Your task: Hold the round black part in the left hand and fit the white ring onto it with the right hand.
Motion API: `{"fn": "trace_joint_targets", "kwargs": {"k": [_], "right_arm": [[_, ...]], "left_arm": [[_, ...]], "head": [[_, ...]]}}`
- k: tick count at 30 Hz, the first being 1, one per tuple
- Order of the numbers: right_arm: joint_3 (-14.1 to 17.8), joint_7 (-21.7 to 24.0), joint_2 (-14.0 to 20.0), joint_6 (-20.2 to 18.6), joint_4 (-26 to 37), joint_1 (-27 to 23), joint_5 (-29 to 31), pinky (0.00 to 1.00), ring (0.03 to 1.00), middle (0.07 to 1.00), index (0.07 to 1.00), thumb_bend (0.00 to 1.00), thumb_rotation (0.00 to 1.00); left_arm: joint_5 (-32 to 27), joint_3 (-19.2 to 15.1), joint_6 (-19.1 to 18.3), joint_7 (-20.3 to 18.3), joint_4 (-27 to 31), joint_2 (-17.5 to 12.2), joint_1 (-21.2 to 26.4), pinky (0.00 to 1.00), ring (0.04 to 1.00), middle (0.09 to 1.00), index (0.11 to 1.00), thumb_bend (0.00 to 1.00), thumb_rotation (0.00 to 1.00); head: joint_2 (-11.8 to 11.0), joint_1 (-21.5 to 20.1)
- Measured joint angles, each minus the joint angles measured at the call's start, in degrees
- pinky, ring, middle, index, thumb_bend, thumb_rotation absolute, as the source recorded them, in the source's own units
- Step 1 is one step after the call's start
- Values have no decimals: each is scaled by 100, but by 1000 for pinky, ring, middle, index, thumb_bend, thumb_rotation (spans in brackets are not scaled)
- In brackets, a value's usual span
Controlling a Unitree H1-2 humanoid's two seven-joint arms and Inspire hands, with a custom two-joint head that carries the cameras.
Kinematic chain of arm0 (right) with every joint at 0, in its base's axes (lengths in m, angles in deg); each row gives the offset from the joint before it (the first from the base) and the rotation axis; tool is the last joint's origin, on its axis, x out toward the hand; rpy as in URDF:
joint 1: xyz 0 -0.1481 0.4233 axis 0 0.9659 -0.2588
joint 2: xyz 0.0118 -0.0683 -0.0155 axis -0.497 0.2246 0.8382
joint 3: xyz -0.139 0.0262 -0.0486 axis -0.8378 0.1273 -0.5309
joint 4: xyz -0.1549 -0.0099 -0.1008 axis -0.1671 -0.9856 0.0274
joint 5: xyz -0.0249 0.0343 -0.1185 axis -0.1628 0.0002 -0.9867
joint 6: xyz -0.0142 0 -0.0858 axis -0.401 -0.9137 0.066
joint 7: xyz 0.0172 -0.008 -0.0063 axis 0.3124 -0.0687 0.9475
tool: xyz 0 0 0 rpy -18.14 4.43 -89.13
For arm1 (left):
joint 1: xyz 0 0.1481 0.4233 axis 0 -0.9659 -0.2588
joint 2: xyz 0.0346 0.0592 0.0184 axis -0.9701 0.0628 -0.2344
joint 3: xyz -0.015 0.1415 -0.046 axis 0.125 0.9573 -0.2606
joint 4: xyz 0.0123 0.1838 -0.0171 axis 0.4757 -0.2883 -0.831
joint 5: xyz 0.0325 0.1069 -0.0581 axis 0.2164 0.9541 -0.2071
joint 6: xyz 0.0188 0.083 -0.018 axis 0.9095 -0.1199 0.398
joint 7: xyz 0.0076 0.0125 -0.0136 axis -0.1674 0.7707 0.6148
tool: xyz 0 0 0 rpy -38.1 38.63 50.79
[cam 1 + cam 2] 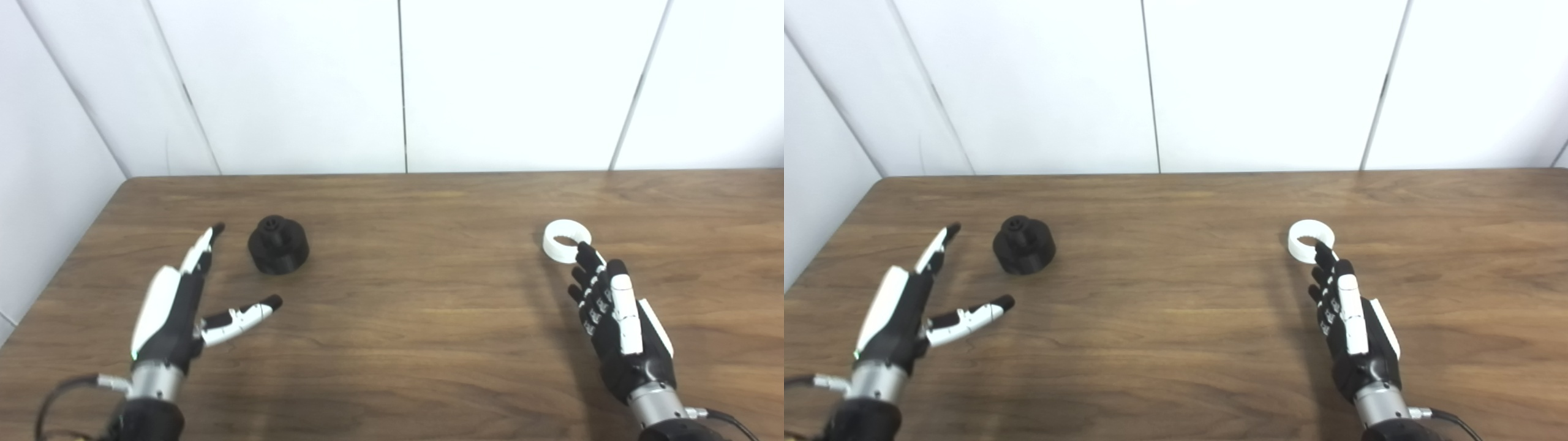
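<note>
We begin at the left hand (174, 306), which is empty and spread wide: its fingers (199, 248) reach forward over the table (416, 318) while the thumb (245, 315) splays out to the side, leaving a broad gap between them. Just beyond that gap, and apart from both, the round black part (278, 244) sits upright on the wood, a stubby hub rising from its wider base. We see no contact between hand and part.

On the other side, the right hand (1350, 324) also holds nothing. Its fingers (1326, 288) are extended and lie close together, the tips arriving at the near rim of the white ring (1311, 241). Whether they touch the rim or stop just short of it, we cannot tell from either view. The ring lies flat on the table, its opening facing up, well apart from the black part.

We judge this to be the reach stage: both parts rest on the table, neither is grasped, and the fitting has not begun. The next move calls for the left hand to advance until the black part sits between fingers and thumb, then close on its wide base, leaving the hub clear. The right hand needs a pinch across the ring's thin wall, which offers little purchase and may slide on the smooth wood.
</note>
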Motion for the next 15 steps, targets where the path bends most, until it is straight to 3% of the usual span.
{"fn": "trace_joint_targets", "kwargs": {"k": [8,15], "right_arm": [[-6,25,-2,38,-83,-6,32,1000,1000,990,960,548,1000],[-32,30,-1,74,-131,-7,20,1000,1000,981,953,571,1000]], "left_arm": [[746,270,33,-415,-426,-680,440,871,999,985,928,954,172],[1140,558,314,-686,-1011,-1122,801,860,991,972,907,925,313]], "head": [[-79,0],[-123,0]]}}
